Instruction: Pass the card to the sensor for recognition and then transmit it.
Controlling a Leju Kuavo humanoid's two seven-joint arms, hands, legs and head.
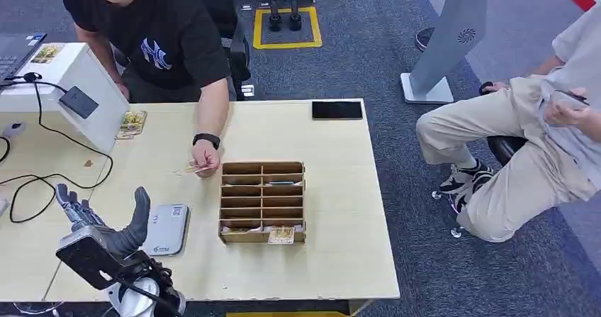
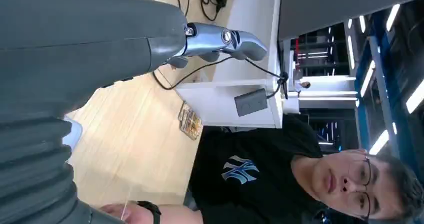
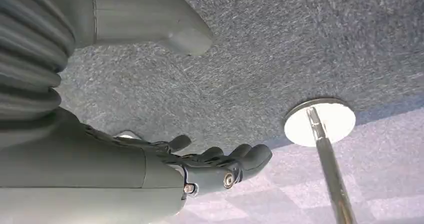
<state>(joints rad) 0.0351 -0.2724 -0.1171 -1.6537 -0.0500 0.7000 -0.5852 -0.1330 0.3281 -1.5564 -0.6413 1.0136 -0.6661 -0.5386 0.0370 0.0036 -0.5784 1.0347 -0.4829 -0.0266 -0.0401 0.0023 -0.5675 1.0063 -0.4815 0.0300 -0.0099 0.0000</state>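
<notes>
My left hand (image 1: 106,225) is raised over the table's front left corner with fingers spread and nothing in it; its fingers (image 2: 220,38) also show in the left wrist view. Just to its right a flat grey card reader (image 1: 167,229) lies on the table. A person in black holds a card (image 1: 190,169) above the tabletop beside the wooden compartment box (image 1: 262,202), and another card (image 1: 281,235) lies in the box's front row. My right hand (image 3: 220,166) hangs over grey carpet, fingers loosely extended and holding nothing.
A white stand (image 1: 74,76) with a small black sensor (image 1: 78,102) and trailing cables fills the back left, with a stack of cards (image 1: 132,122) beside it. A black phone (image 1: 337,109) lies at the far edge. A second person sits to the right of the table.
</notes>
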